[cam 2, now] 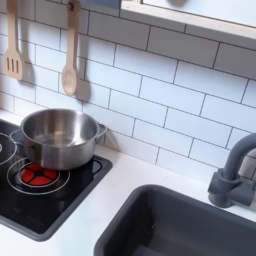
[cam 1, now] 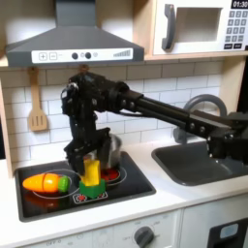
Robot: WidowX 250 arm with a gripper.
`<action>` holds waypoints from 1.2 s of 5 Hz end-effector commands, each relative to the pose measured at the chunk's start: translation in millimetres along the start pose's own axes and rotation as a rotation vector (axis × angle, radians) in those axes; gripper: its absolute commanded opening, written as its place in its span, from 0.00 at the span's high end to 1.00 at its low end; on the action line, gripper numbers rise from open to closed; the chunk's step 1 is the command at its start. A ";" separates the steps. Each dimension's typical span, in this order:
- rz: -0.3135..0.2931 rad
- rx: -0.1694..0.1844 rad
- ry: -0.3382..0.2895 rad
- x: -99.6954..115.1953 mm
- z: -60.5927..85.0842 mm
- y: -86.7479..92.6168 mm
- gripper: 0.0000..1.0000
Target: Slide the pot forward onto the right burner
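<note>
The small shiny silver metal pot [cam 2: 59, 137] looks light, rigid and slippery on the glossy black cooktop [cam 2: 60, 200], best pushed at its rim; I cannot tell whether the gripper [cam 1: 89, 155] fingers are apart.

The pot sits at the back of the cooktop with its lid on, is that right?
Not quite. The pot does sit at the back of the cooktop, but it has no lid: the second exterior view shows it open and empty.
</note>
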State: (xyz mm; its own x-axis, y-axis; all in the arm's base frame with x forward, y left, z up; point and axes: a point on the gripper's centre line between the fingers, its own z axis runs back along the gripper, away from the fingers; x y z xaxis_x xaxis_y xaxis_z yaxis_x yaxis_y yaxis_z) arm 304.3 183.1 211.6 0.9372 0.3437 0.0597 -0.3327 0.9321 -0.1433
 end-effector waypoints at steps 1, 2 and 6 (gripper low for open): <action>-0.004 0.016 -0.009 -0.6 2.9 6.0 0.00; -0.004 0.026 -0.005 -1.6 1.4 7.1 0.00; -0.011 0.013 -0.003 3.6 -4.7 -8.4 0.00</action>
State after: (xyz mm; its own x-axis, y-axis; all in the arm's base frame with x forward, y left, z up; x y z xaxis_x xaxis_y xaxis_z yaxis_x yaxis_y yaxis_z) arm 309.7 177.8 208.1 0.9400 0.3353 0.0626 -0.3256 0.9368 -0.1276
